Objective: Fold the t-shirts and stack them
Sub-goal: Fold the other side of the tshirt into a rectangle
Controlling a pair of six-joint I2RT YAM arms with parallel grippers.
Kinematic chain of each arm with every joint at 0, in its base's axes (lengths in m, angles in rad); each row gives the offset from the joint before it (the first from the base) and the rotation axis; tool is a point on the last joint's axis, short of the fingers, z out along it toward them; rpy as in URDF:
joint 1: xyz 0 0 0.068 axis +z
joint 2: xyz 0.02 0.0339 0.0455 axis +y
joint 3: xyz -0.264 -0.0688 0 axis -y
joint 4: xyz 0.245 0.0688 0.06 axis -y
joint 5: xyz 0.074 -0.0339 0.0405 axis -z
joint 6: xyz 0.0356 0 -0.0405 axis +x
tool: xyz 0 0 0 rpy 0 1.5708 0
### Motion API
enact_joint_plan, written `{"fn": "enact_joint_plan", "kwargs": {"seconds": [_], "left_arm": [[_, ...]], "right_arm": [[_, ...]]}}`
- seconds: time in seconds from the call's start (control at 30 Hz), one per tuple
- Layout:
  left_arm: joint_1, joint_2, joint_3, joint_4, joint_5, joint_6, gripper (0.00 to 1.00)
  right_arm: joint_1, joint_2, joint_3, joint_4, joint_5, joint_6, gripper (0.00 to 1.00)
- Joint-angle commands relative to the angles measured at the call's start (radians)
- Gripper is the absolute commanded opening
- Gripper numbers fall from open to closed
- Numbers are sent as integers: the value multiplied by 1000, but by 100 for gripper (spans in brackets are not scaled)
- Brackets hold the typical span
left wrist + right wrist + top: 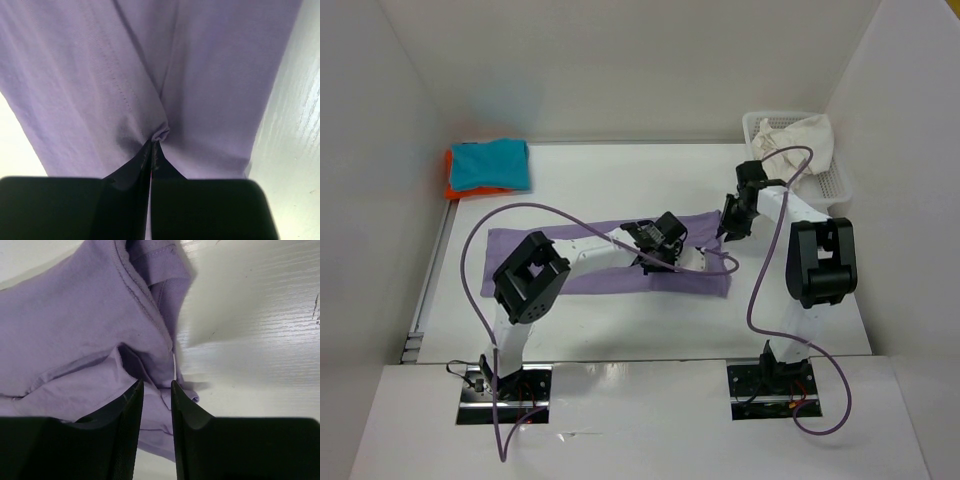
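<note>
The lavender purple cloth t-shirt [610,278] lies left to right across the middle of the white table [620,180]. At the far left corner, the teal-blue cloth t-shirt [492,165] lies on the orange cloth t-shirt [450,188]. At the far right corner, the off-white cloth t-shirt [805,135] lies in the white plastic mesh basket [835,185].

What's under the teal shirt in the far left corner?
An orange t-shirt lies under the teal-blue t-shirt. Only its left and near edges stick out. The rest is covered, so how neatly it is folded cannot be seen.
</note>
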Motion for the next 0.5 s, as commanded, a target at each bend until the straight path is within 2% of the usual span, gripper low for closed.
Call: {"fn": "enact_joint_plan", "kwargs": {"seconds": [0.0, 0.2, 0.47], "left_arm": [[29, -57, 29, 11, 73, -87, 0], [73, -57, 80, -24, 192, -151, 0], [147, -48, 111, -42, 331, -251, 0]], "right_arm": [[16, -40, -5, 16, -19, -11, 34], [16, -31, 13, 16, -30, -20, 41], [34, 0, 23, 16, -48, -20, 42]]}}
